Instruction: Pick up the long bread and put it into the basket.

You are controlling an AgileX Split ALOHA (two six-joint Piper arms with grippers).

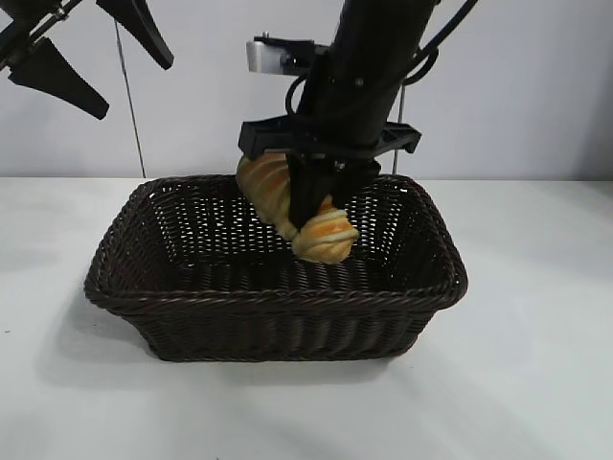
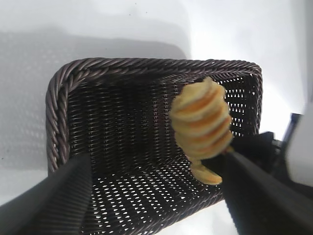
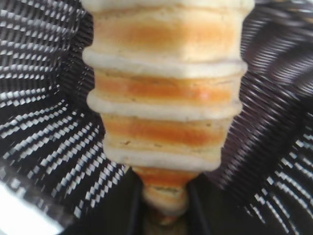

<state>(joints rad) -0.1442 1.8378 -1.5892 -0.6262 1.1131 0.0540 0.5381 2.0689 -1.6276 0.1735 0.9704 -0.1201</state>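
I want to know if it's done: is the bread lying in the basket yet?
Not yet. The long bread hangs tilted inside the basket, above its floor, pinched by the right gripper.

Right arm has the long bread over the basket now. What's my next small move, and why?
Probably lower a little more, then open. The right gripper is shut on the long bread, which hangs tilted inside the basket, apparently just above the woven floor. Releasing nearer the floor should keep it from bouncing or rolling. The left gripper is parked open, up and away.
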